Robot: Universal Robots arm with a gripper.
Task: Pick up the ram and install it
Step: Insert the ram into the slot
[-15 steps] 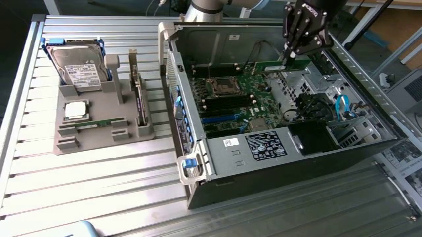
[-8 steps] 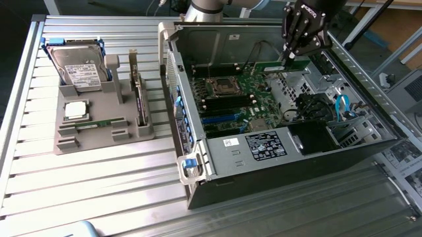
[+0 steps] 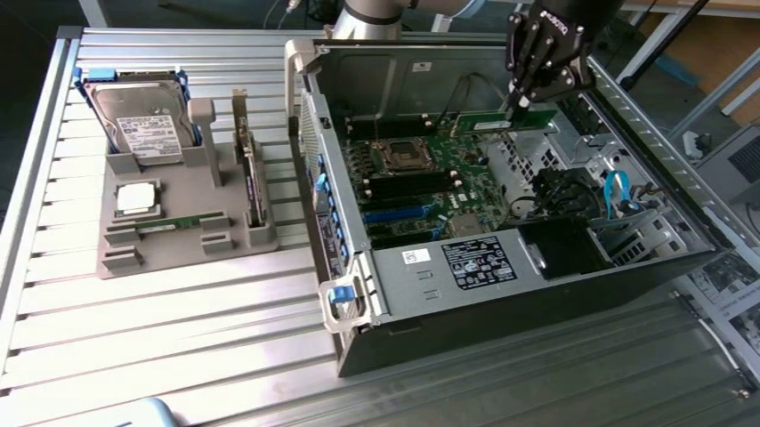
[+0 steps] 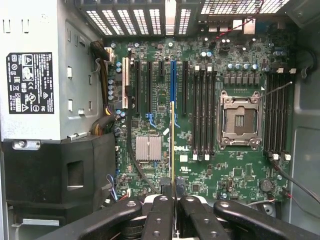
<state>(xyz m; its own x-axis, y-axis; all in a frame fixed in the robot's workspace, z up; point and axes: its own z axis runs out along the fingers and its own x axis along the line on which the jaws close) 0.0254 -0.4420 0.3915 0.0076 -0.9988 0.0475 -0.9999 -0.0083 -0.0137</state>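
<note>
— What lies under the gripper (image 3: pixel 524 100)?

— The slatted metal table (image 3: pixel 178 338) carries everything. Directly beneath the gripper, the open computer case (image 3: pixel 475 311) lies on its side on the table. Its motherboard (image 4: pixel 235 172) faces up at the tool.

— And off to the side?

— Well away from the gripper, outside the case, a grey holder (image 3: pixel 166 253) stands with the hard drive (image 3: pixel 142 129) propped in it.

— Where's the ram (image 3: pixel 493 121)?

— In the gripper. The two black fingers (image 4: pixel 162 210) are drawn narrow and pinch its flat faces. The wrist camera sees it edge-on as a thin line running out from the fingertips. It hangs above the board and is not seated in any slot. The processor socket (image 4: pixel 241 120) sits below and off to one side of it.
</note>
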